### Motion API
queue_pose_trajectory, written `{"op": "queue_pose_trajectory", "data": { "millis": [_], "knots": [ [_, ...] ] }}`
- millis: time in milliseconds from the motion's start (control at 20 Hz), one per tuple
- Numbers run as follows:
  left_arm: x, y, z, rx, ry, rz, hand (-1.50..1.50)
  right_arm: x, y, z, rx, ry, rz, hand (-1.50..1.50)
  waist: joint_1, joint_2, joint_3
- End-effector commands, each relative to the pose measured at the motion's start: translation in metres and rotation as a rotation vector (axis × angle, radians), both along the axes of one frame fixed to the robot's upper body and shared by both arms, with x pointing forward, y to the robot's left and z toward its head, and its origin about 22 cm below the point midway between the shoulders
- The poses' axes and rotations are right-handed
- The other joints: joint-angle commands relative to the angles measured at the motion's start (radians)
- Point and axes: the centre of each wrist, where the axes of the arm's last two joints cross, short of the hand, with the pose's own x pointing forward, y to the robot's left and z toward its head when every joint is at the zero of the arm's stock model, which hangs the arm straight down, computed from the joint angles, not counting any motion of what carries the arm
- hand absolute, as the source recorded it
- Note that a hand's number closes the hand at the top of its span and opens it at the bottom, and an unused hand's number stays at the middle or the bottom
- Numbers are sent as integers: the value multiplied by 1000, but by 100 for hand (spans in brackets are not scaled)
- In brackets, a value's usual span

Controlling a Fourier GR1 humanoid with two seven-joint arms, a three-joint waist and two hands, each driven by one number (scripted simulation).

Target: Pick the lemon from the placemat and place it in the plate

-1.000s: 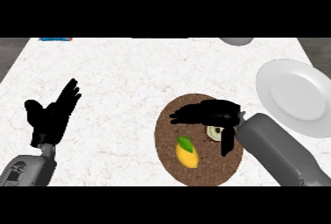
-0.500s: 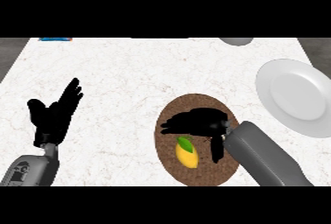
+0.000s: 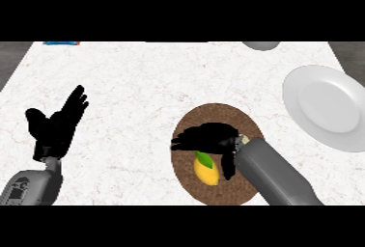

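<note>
Step in hand, by your reading of the layout: the grasp, with nothing lifted yet. The counter point(image 3: 143, 96) carries everything. The plate point(image 3: 321, 108) lies well apart from the right hand point(image 3: 210, 137), off to its right and a little beyond it, with nothing on it. The placemat point(image 3: 228, 190) sits directly under that hand. The left hand point(image 3: 57, 128) rests open, fingers up, far to the other side. The right hand is spread, fingers reaching leftward over the mat and curled round nothing. The lemon point(image 3: 207, 172) lies on the mat just on the near side of those fingers, with part of the hand running down its right flank; contact there cannot be told. Next you likely need to lower, close round the lemon, then carry it rightward to the plate.
</note>
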Motion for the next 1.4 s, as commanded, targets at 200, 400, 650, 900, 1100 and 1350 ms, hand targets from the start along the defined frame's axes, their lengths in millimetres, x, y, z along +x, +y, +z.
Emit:
{"op": "queue_pose_trajectory", "data": {
  "millis": [200, 400, 650, 900, 1100, 1350],
  "knots": [
    [-7, -9, 4, -1, -11, -5, 0, -23, 21, -10, -108, -13, 140, 150, -4, -2, 0],
    [-3, -17, -1, 3, 10, 10, 0, -23, 8, -19, -50, 2, 175, 150, -3, 0, 0],
    [6, 7, -9, -5, 1, 8, 0, -16, 18, -13, 15, 36, 150, 150, -6, 1, 0],
    [-14, 1, -16, -12, 3, 12, 0, -32, -6, -16, 116, -75, -27, 150, -14, -3, 0],
    [-8, 12, 0, 9, 10, 58, 0, -25, -90, -13, 90, -116, -417, 150, -68, -16, 0],
    [-8, 18, 3, -7, 22, 84, 0, -48, -129, 10, 275, -326, -666, 150, -77, -16, 0]
  ]
}}
